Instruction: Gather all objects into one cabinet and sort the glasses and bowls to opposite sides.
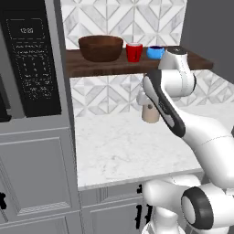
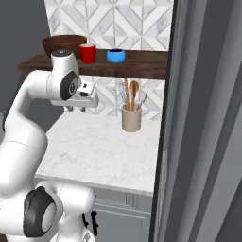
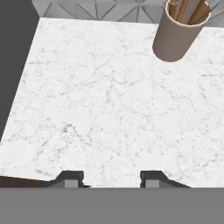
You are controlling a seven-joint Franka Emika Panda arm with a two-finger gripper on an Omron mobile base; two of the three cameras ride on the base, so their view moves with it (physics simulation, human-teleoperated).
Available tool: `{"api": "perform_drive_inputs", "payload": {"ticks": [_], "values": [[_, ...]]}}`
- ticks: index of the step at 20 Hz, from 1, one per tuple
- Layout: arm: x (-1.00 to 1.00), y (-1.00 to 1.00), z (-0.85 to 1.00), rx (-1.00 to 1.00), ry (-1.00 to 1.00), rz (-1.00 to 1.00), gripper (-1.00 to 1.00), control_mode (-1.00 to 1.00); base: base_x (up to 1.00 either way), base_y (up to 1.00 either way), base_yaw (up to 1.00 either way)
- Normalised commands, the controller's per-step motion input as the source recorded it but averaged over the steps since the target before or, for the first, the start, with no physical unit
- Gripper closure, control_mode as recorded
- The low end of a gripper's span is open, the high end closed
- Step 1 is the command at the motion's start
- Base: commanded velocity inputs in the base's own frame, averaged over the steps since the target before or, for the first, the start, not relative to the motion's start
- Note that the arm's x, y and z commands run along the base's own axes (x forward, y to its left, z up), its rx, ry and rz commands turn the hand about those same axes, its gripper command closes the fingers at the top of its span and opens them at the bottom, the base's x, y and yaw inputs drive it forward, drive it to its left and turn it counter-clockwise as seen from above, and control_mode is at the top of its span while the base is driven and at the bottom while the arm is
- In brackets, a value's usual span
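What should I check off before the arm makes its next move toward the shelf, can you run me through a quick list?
1. Tool free of load: ok, the tips stand apart with bare counter between them.
2. Brown bowl on the shelf: ok, at its left end.
3. Red cup on the shelf: ok, upright, between the brown bowl and a blue bowl.
4. Cup and bowls on opposite sides: not ok, the cup has bowls on both sides.
5. Second blue bowl located: cannot tell.
6. Utensil holder out of the tool's way: ok, it stands off to one side near the wall.
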Motion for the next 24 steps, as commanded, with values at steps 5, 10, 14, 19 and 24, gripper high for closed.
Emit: {"api": "perform_drive_inputs", "payload": {"ticks": [5, 10, 14, 19, 24], "values": [[0.0, 0.0, 0.0, 0.0, 0.0, 0.0, -1.0, 1.0, -0.23, 0.0, 0.0], [0.0, 0.0, 0.0, 0.0, 0.0, 0.0, -1.0, 1.0, -1.0, 0.47, 0.0], [0.0, 0.0, 0.0, 0.0, 0.0, 0.0, -1.0, 1.0, -0.94, 0.77, 0.04], [0.0, 0.0, 0.0, 0.0, 0.0, 0.0, -1.0, 1.0, -0.1, 0.74, 0.27], [0.0, 0.0, 0.0, 0.0, 0.0, 0.0, -1.0, 1.0, 0.0, 0.57, 0.38]]}}
